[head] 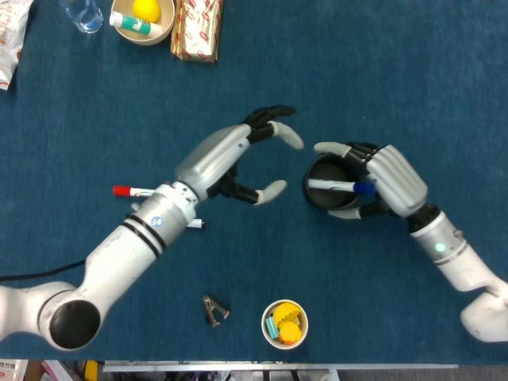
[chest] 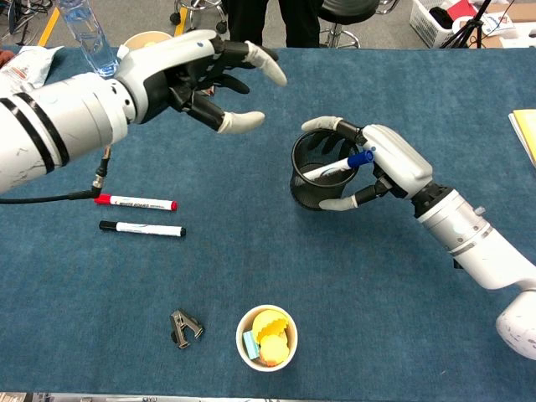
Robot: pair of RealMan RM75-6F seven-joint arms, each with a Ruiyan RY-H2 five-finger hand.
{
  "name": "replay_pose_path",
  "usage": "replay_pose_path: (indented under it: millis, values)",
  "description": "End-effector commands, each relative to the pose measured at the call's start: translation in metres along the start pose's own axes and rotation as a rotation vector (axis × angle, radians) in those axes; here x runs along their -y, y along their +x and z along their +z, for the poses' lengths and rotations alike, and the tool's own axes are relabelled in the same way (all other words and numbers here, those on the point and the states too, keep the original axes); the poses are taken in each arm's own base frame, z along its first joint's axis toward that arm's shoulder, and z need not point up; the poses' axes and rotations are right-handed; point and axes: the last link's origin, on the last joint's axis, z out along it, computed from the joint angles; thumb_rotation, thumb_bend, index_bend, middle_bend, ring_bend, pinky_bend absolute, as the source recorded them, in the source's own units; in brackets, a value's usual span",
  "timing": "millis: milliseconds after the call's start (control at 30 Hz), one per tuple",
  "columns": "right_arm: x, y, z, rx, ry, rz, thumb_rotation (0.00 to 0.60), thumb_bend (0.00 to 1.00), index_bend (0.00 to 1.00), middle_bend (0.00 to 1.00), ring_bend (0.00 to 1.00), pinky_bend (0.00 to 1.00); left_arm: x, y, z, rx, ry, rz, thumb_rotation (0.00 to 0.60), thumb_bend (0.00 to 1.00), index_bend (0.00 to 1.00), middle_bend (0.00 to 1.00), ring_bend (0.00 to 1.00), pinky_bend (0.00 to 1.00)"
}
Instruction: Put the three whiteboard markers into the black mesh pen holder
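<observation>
The right hand (chest: 389, 172) grips the round black mesh pen holder (chest: 319, 174), blue-capped white marker (chest: 337, 166) inside; the left hand (chest: 197, 75) hangs spread wide, holding nothing.

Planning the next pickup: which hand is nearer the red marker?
Left. The left hand hangs open above and beside the red marker; the right hand is across the table, gripping the pen holder.
</observation>
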Motion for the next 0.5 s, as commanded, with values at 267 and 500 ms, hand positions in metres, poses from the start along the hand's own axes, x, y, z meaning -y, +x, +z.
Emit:
replay_pose_path:
  millis: [267, 500]
  values:
    - [0.006, 0.048, -0.017, -0.074, 0.013, -0.069, 0.600, 0.00, 0.43, 0.52, 0.44, 0.49, 0.044, 0.027, -0.031, -0.172, 0.104, 0.168, 0.600, 0.34, 0.36, 0.09, 0.03, 0.15]
    - [0.008, 0.071, -0.029, -0.111, -0.005, -0.105, 0.600, 0.00, 0.43, 0.52, 0.44, 0.49, 0.077, 0.029, -0.044, -0.217, 0.179, 0.395, 0.600, 0.34, 0.39, 0.08, 0.03, 0.15]
